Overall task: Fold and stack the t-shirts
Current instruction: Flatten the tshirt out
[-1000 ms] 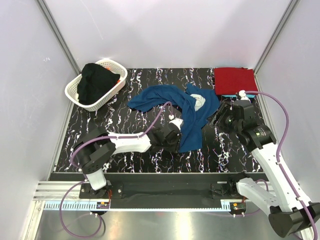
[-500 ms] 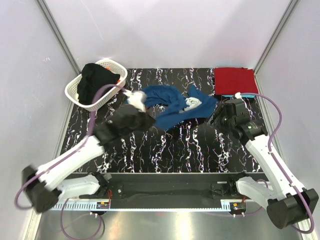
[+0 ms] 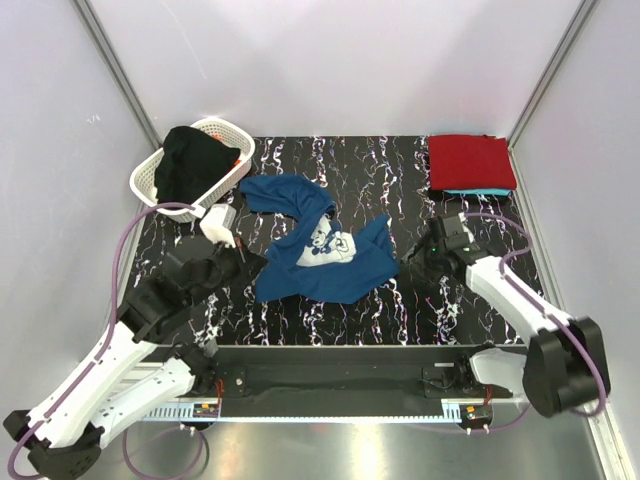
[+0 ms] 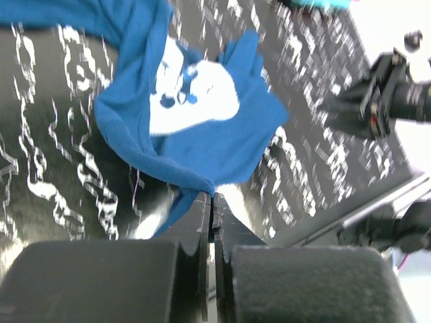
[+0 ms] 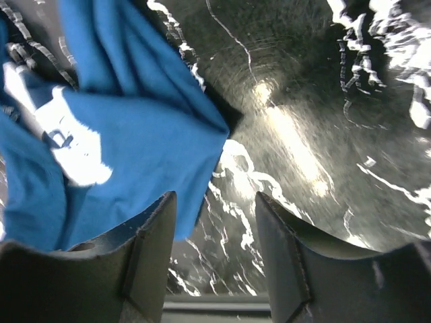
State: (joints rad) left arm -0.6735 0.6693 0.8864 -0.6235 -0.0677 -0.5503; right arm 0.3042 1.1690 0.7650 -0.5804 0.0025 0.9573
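The navy blue t-shirt [image 3: 318,252] lies crumpled in the middle of the table with its white chest print facing up. My left gripper [image 3: 250,264] is shut on the shirt's left edge. The left wrist view shows the jaws [image 4: 213,202] pinching a blue fold of the shirt [image 4: 202,134]. My right gripper [image 3: 408,256] is open and empty, low over the table just off the shirt's right edge. In the right wrist view the shirt [image 5: 135,134] lies ahead and to the left of the gripper [image 5: 215,222]. The folded red t-shirt [image 3: 470,160] lies on the turquoise one [image 3: 482,190] at the back right.
A white lattice basket [image 3: 138,184] holding dark cloth [image 3: 195,165] stands at the back left. White walls enclose the table on three sides. The right arm [image 4: 390,101] shows in the left wrist view at the right.
My left gripper has swung from the table's middle to the back and then to the front left, dragging the blue shirt with it. The right gripper has moved nearer and left, toward the shirt's right edge.
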